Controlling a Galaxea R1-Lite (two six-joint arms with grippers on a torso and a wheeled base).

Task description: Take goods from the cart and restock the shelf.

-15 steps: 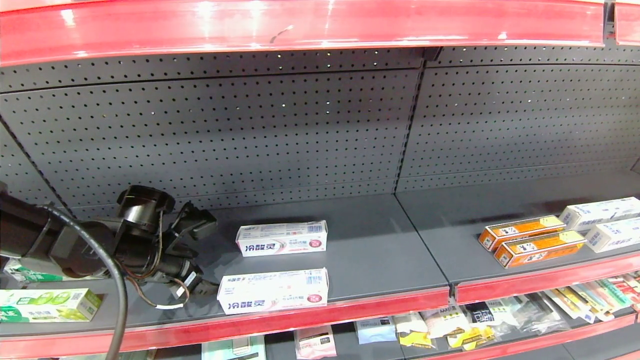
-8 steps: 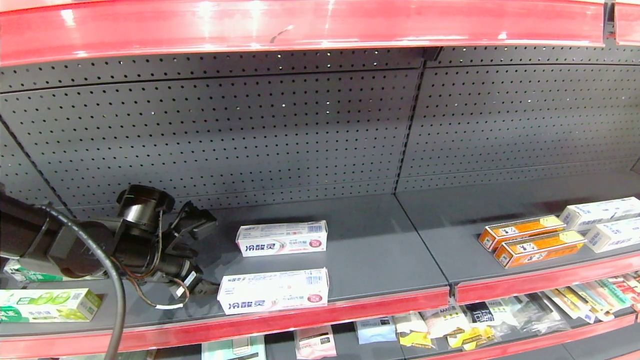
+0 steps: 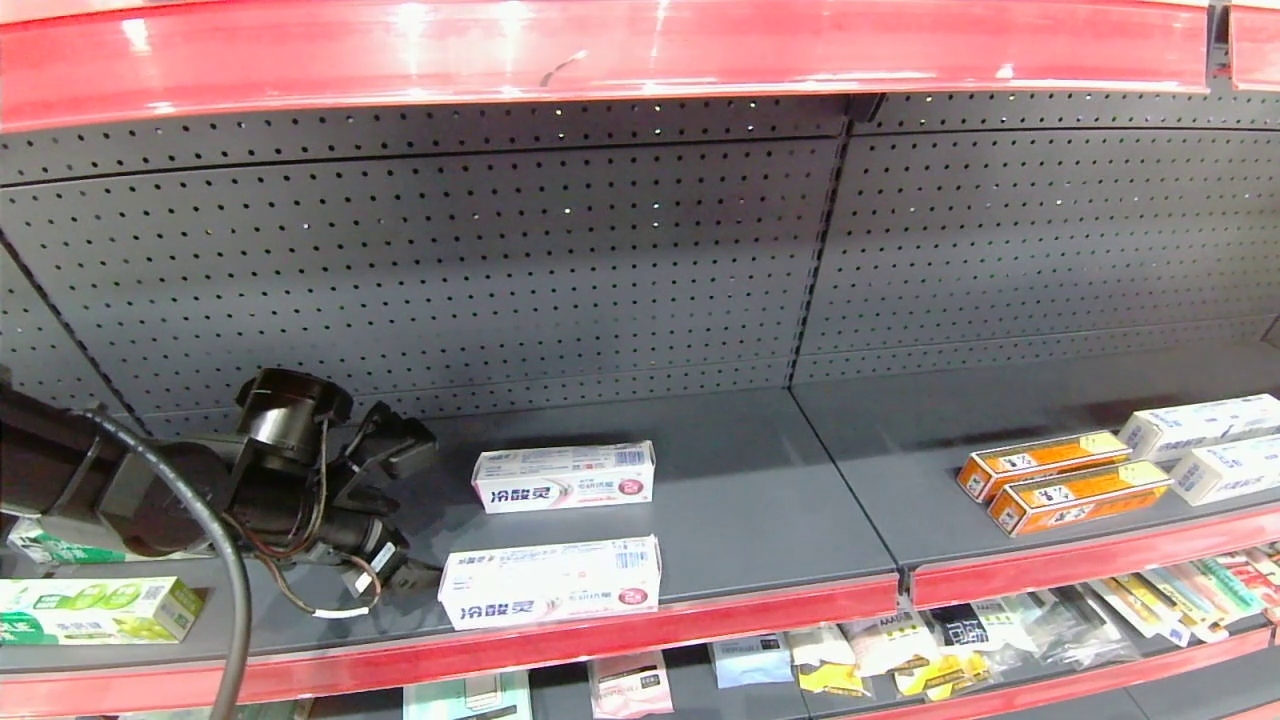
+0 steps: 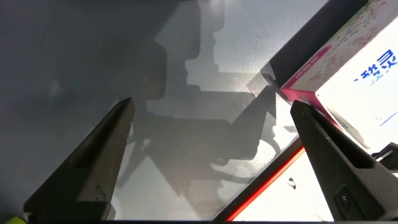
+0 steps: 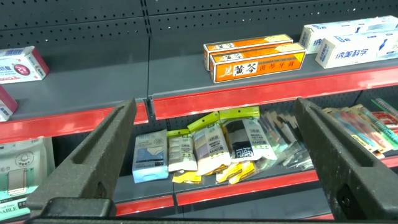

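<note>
**Ana:** Where is the left gripper?

**Ben:** The left gripper (image 3: 408, 512) hangs low over the left part of the grey shelf (image 3: 760, 500). Its two fingers are spread wide, with only bare shelf floor between them.

**Ana:** And the goods?

**Ben:** Two white toothpaste boxes lie flat on that shelf. The front toothpaste box (image 3: 550, 583) lies along the red front edge, its left end just beside one finger. I cannot tell whether they touch. The rear toothpaste box (image 3: 563, 477) lies behind it, apart. A green box (image 3: 95, 607) lies at the far left. Orange boxes (image 3: 1060, 480) and white boxes (image 3: 1200, 440) lie to the right.

**Ana:** The right gripper?

**Ben:** The right gripper (image 5: 217, 162) is also spread wide and empty. It faces the shelves, with hanging packets (image 5: 211, 146) on the lower level ahead.
</note>
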